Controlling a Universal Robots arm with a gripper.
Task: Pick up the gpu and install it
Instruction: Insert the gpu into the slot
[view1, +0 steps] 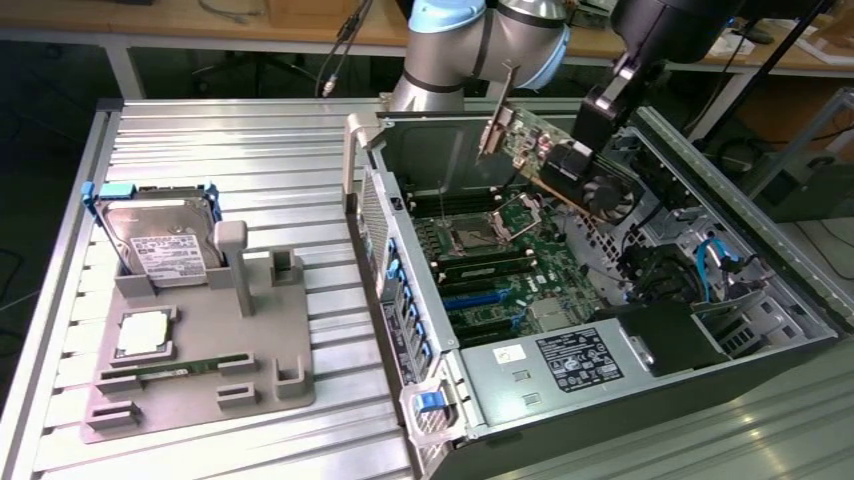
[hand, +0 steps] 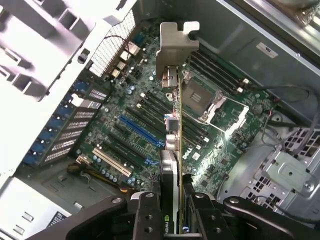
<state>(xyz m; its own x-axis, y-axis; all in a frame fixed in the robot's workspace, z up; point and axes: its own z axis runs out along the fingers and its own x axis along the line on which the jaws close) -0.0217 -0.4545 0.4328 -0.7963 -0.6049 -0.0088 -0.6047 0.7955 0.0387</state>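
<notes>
One hand (hand: 172, 202), one gpu (hand: 176, 55) gripped, one motherboard (hand: 135, 125)

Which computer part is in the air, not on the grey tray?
The dark gpu card with silver bracket, clamped in the gripper over the open case; silver hard drive and green memory stick rest on that tray.

The gpu (view1: 545, 150) is a thin dark card with a pale silver bracket at one end. It hangs tilted above the motherboard (view1: 497, 268) inside the open case (view1: 434, 150), not seated.
</notes>
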